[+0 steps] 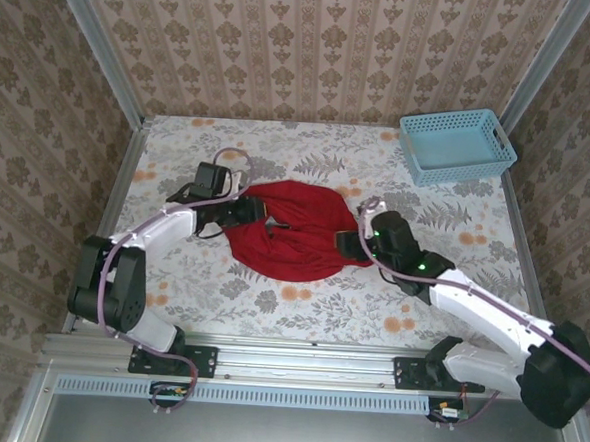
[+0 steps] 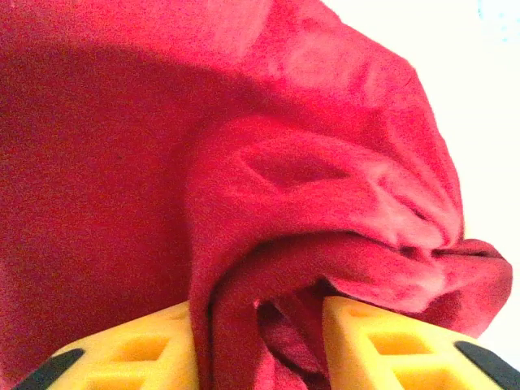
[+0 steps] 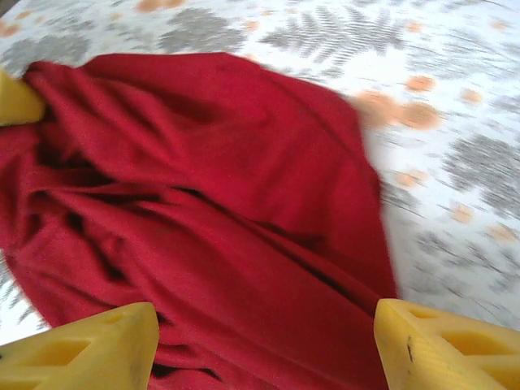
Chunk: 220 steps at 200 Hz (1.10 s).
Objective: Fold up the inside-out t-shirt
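The plain red soft cloth t-shirt (image 1: 289, 236) lies bunched in a rumpled heap at the middle of the floral-patterned table (image 1: 400, 307), well apart from the light-blue plastic lattice basket (image 1: 450, 142) at the far right corner. The heap's long axis runs left to right, with the right end a little nearer the arms, and its rounded edge faces the near side. Which end is the neck or the hem I cannot tell. The left arm reaches from its base up and to the right, its forearm low over the table, and its left tool (image 1: 254, 210) meets the heap's left end. In the left wrist view its yellow fingers (image 2: 146, 349) stand narrowly apart with a thick fold of red cloth between them, touching both. Whether that fold is pinched or lies loose I cannot tell. The right arm stretches from its base leftward and away, bent at the elbow, with the right tool (image 1: 346, 244) at the heap's right end. Its yellow fingers (image 3: 89, 349) are spread wide, with creased cloth lying in the gap between them.
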Available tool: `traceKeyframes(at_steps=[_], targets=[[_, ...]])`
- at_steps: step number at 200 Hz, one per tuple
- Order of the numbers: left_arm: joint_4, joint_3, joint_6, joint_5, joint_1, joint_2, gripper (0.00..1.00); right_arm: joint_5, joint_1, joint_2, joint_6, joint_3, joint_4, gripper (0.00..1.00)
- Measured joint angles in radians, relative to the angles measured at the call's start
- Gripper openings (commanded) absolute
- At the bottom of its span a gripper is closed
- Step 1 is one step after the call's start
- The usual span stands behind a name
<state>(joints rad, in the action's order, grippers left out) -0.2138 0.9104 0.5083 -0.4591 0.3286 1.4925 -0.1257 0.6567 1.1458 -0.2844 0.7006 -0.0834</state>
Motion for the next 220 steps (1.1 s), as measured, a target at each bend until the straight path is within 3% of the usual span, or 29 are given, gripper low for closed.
traceKeyframes(at_steps=[41,76,90,111,130,139,164,185,206,220], targets=[[0.000,-0.089,-0.007,0.033,0.000,-0.104,0.50,0.003,0.136,0.309,0.055,0.183,0.003,0.74],[0.000,-0.137,-0.008,0.032,0.000,-0.114,0.43,-0.003,0.154,0.526,0.080,0.312,-0.023,0.67],[0.002,-0.143,-0.009,0.022,0.000,-0.103,0.36,-0.020,0.154,0.575,0.082,0.346,-0.039,0.60],[0.020,-0.143,-0.011,0.007,0.000,-0.064,0.20,-0.051,0.154,0.605,0.090,0.381,-0.066,0.35],[0.028,-0.142,-0.010,-0.002,0.000,-0.037,0.07,-0.074,0.154,0.604,0.103,0.400,-0.078,0.08],[0.027,-0.137,-0.003,-0.005,0.000,-0.032,0.00,-0.083,0.154,0.600,0.102,0.401,-0.079,0.00],[0.009,-0.082,-0.003,-0.017,-0.005,-0.034,0.00,-0.107,0.152,0.537,0.106,0.383,-0.081,0.00],[0.000,-0.028,-0.003,-0.020,-0.022,-0.085,0.00,-0.105,0.132,0.376,0.094,0.322,-0.077,0.00],[-0.002,-0.005,-0.004,-0.008,-0.031,-0.221,0.00,-0.074,0.045,0.154,0.048,0.240,-0.058,0.00],[-0.005,0.000,-0.016,0.071,0.000,-0.325,0.00,-0.055,-0.031,0.013,0.010,0.175,-0.035,0.00]])
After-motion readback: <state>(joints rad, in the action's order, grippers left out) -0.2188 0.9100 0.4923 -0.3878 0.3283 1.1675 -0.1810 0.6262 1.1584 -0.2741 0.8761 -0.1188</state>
